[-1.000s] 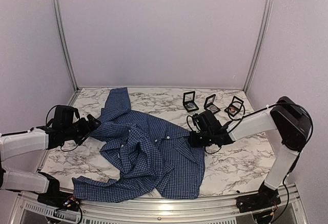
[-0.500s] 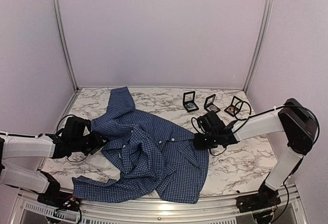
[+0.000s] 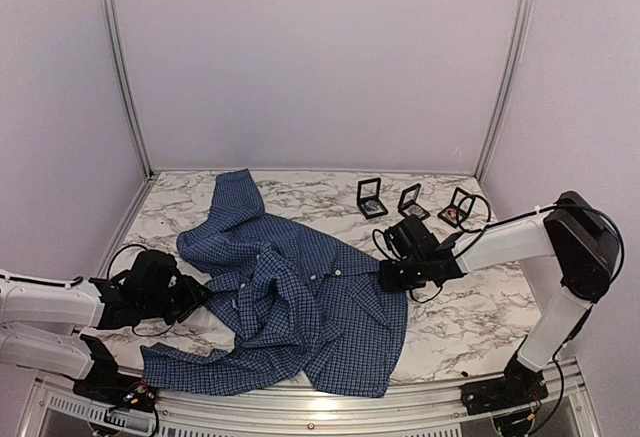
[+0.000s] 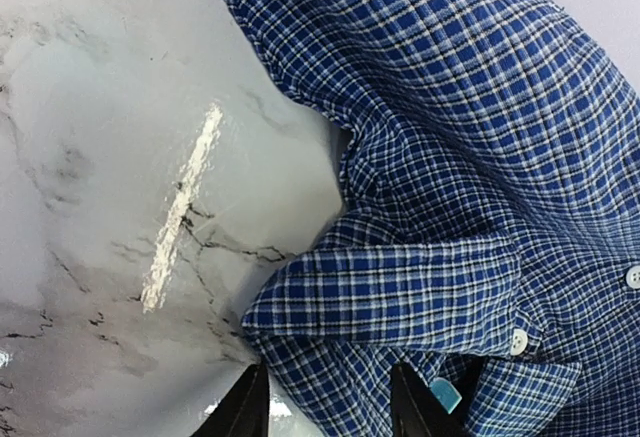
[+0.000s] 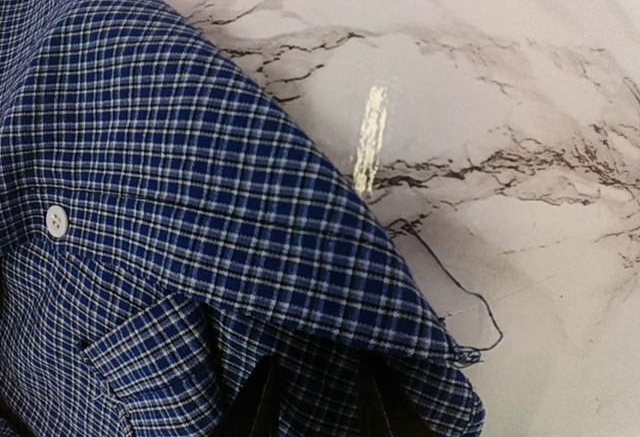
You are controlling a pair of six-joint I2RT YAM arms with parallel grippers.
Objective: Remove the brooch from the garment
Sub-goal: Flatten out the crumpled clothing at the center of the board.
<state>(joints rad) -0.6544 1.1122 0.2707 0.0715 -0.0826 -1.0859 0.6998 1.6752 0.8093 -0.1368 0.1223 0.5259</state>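
The garment (image 3: 300, 297), a dark blue checked shirt, lies crumpled across the middle of the marble table (image 3: 460, 317). My left gripper (image 3: 200, 292) is at its left edge. In the left wrist view the garment (image 4: 480, 157) fills the right side, and the left gripper (image 4: 325, 387) fingers stand apart, with nothing pinched between them. My right gripper (image 3: 385, 275) is at the shirt's right edge. In the right wrist view the garment (image 5: 180, 187) runs in between the right gripper (image 5: 318, 382) fingers, which are shut on it. The brooch is hidden in every view but the left wrist one, where its turquoise stone shows.
Three small black frame boxes (image 3: 371, 198) (image 3: 411, 202) (image 3: 459, 209) stand open at the back right. Pale buttons (image 4: 518, 340) (image 5: 57, 220) show on the shirt. A loose dark thread (image 5: 450, 287) trails from its hem onto the marble. Walls close in the table's back and sides.
My left arm swung toward the near edge and its gripper is open at the shirt's left edge. The right gripper drew the shirt's right edge slightly rightward, then held still.
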